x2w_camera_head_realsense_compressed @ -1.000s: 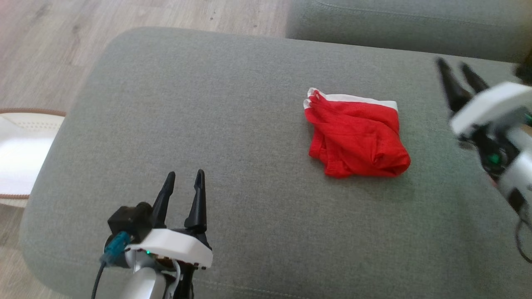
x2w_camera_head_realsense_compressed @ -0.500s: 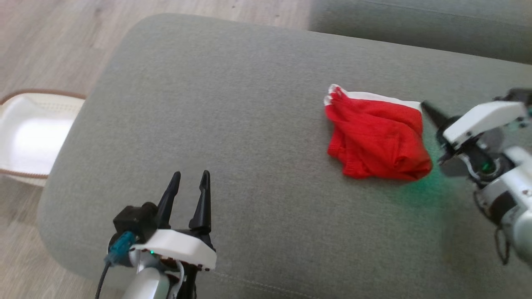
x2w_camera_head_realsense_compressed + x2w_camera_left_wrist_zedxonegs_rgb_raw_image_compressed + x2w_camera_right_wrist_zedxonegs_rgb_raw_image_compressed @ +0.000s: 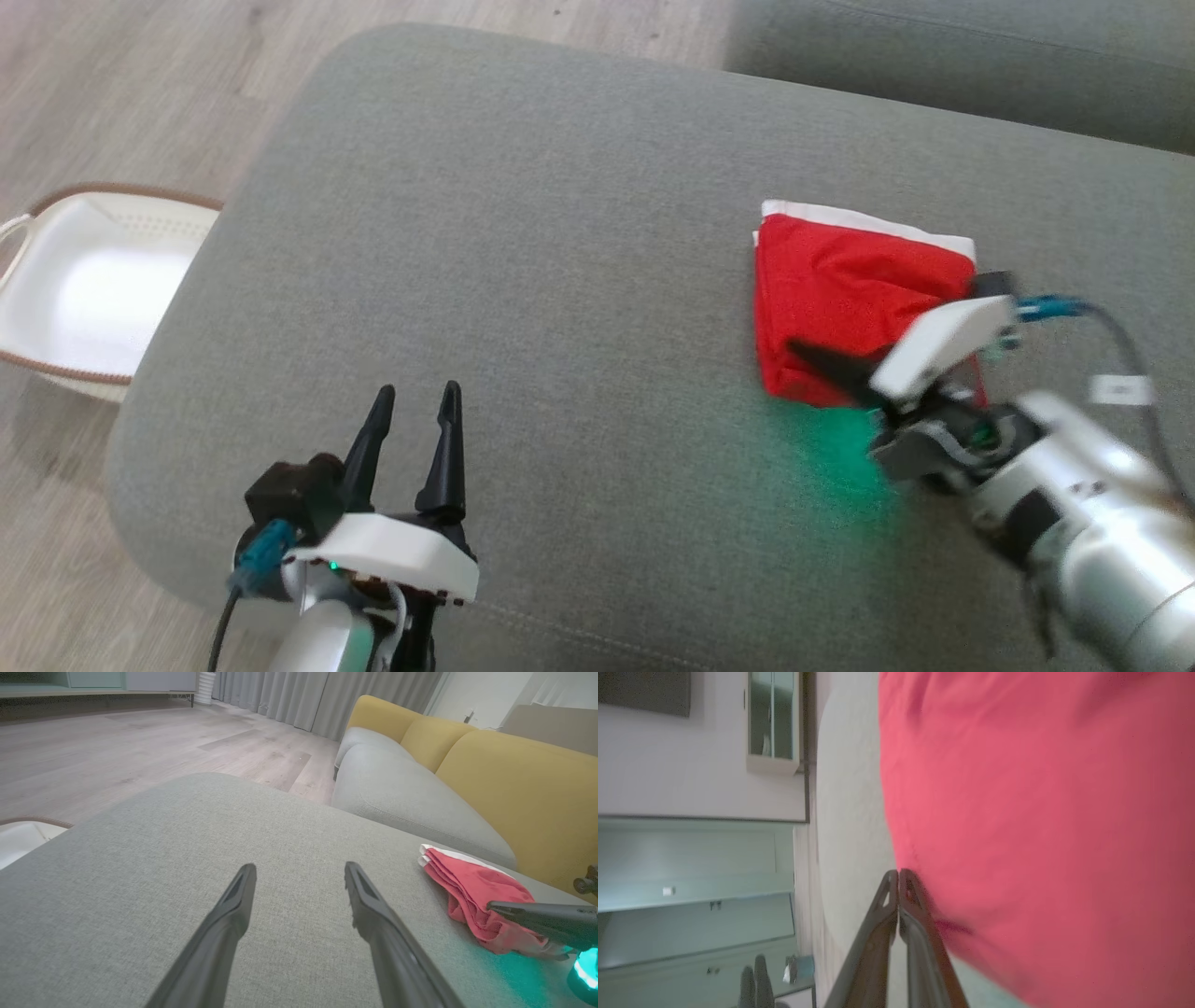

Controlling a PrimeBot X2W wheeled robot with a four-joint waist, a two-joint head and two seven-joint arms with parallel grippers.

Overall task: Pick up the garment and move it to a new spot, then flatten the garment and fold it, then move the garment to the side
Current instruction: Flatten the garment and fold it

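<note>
R hand [image 3: 898, 873] shut at red garment [image 3: 1041, 812] edge; L hand [image 3: 300, 868] open.

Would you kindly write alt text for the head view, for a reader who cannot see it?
A red garment with a white band lies on a grey cushion, and the right gripper, shut, reaches across its near edge. The left gripper stands open at lower left; a white basket sits on the floor.

A folded red garment [image 3: 845, 299] with a white band lies on the grey cushion [image 3: 523, 233]
</note>
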